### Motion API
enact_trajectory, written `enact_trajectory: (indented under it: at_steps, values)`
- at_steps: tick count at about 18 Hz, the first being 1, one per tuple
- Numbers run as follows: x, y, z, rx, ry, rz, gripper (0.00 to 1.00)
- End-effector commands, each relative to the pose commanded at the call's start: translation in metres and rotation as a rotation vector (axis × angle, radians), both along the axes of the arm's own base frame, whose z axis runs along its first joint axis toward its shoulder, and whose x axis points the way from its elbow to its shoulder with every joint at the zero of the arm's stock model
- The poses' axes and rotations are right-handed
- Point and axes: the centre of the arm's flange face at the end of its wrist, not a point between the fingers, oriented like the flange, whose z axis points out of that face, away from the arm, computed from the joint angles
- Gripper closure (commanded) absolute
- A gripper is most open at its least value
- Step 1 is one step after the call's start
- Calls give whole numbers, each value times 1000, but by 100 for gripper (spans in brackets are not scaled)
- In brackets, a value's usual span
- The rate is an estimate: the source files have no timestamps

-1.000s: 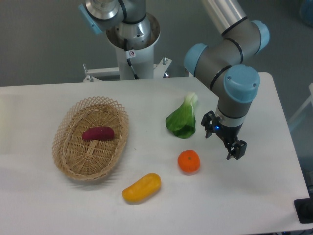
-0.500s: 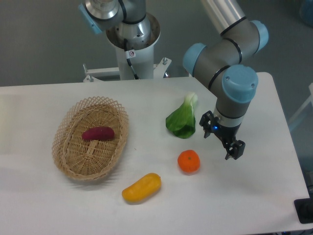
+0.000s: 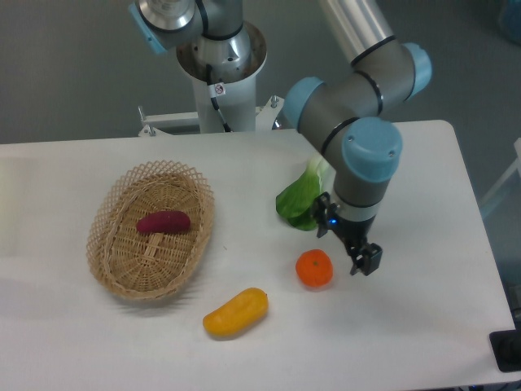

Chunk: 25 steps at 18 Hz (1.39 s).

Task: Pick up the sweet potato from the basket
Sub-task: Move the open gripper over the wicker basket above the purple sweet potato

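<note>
We hold our gripper [image 3: 348, 244] open and empty just right of the orange [image 3: 314, 269], well apart from the sweet potato [image 3: 164, 221] lying in the basket [image 3: 110, 257] at left.

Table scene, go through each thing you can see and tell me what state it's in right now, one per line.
sweet potato: lying on its side inside the basket, not gripped.
basket: upright on the table, holding only the sweet potato.
gripper: above the table right of the orange, holding nothing; open or shut is unclear.
orange: resting on the table.
yellow-orange fruit: lying on the table.
leafy green: lying on the table, partly hidden by the arm.
</note>
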Motion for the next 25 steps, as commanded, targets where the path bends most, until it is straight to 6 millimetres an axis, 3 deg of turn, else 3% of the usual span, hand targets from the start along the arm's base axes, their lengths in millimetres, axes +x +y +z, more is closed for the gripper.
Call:
enact_trajectory:
  at_steps: [5,8,12,19,21,25]
  values:
    - [42,30,2,-1,-8,-3,0]
    - [72,29,0,-18,-23,-11,0]
    - [123,21,-13,-40,-53,-52,0]
    - [222,49,-13,-58,-63,-153,0]
    - [249,47,-28,-81,-79,-184,0]
    - [274,38,-51,-126,-107,-189,0]
